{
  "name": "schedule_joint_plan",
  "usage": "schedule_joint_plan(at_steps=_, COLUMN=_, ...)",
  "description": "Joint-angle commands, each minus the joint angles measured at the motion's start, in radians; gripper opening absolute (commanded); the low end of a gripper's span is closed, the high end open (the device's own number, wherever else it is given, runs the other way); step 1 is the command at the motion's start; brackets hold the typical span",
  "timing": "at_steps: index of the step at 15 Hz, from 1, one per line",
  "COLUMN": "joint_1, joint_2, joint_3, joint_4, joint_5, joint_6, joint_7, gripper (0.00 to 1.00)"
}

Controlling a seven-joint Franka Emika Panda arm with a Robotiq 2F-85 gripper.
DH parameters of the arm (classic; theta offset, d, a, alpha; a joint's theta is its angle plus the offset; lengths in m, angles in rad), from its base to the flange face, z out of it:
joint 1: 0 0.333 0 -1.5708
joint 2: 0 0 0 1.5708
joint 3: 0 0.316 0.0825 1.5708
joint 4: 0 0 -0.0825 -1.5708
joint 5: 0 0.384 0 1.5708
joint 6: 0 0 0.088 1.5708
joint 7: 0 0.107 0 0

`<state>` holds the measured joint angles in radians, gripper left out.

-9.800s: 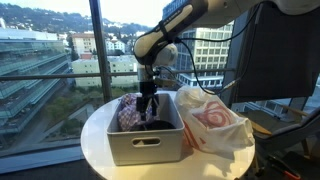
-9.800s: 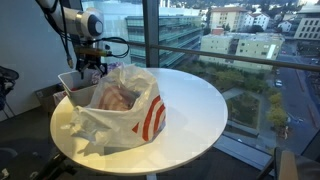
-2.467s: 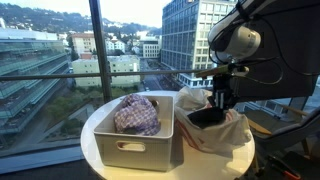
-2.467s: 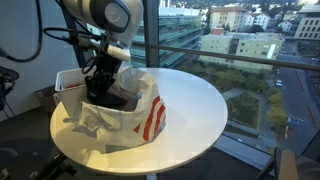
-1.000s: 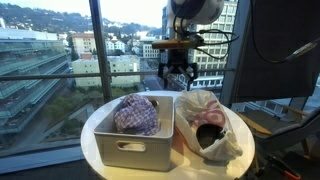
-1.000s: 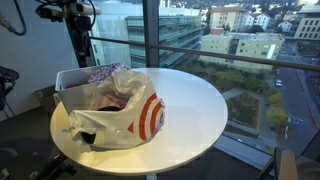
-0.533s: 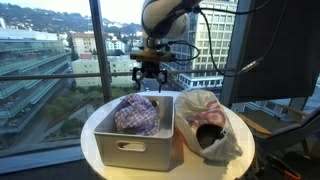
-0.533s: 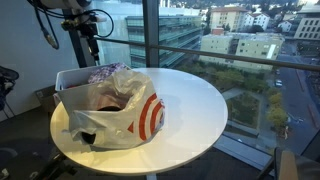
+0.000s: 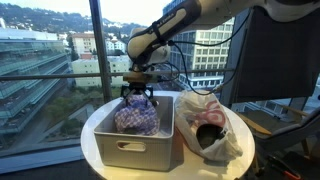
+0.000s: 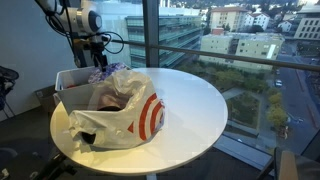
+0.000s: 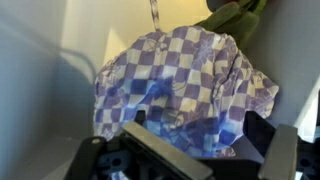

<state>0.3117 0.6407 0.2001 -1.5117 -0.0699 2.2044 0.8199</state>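
Since half a second ago the gripper (image 9: 138, 95) has come down and moved across to over the purple checkered cloth (image 9: 137, 116) bundled inside the white bin, left of frame centre. Its jaws stand spread, grasping nothing. The blurred wrist view shows its fingertips. Bin walls hem the cloth, and a plastic bag (image 9: 212, 125) presses the bin's right wall.

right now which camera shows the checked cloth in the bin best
The wrist view: the purple-and-white checked cloth fills it, folds plain. In an exterior view it is a small bundle in the grey bin under the open gripper; in an exterior view only its top peeks over the plastic bag.
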Motion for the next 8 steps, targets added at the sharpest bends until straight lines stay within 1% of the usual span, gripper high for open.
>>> schedule_joint_plan(at_steps=1, joint_1=0.057, joint_2=0.116, joint_3=-0.029, joint_4=0.126, joint_5=0.028, joint_6=-0.033, joint_7=-0.08, gripper=1.0)
schedule_joint_plan(at_steps=4, joint_1=0.116, joint_2=0.171, joint_3=-0.087, joint_4=0.171, joint_5=-0.03, joint_6=-0.072, joint_7=-0.078, gripper=1.0)
schedule_joint_plan(at_steps=6, joint_1=0.143, joint_2=0.192, joint_3=-0.114, joint_4=0.196, joint_5=-0.053, joint_6=-0.093, joint_7=-0.077, gripper=1.0)
schedule_joint_plan(at_steps=7, joint_1=0.154, joint_2=0.198, joint_3=-0.125, joint_4=0.208, joint_5=-0.063, joint_6=-0.108, joint_7=-0.076, gripper=0.75)
schedule_joint_plan(at_steps=8, joint_1=0.162, joint_2=0.202, joint_3=-0.131, joint_4=0.217, joint_5=-0.068, joint_6=-0.115, joint_7=-0.075, gripper=0.73)
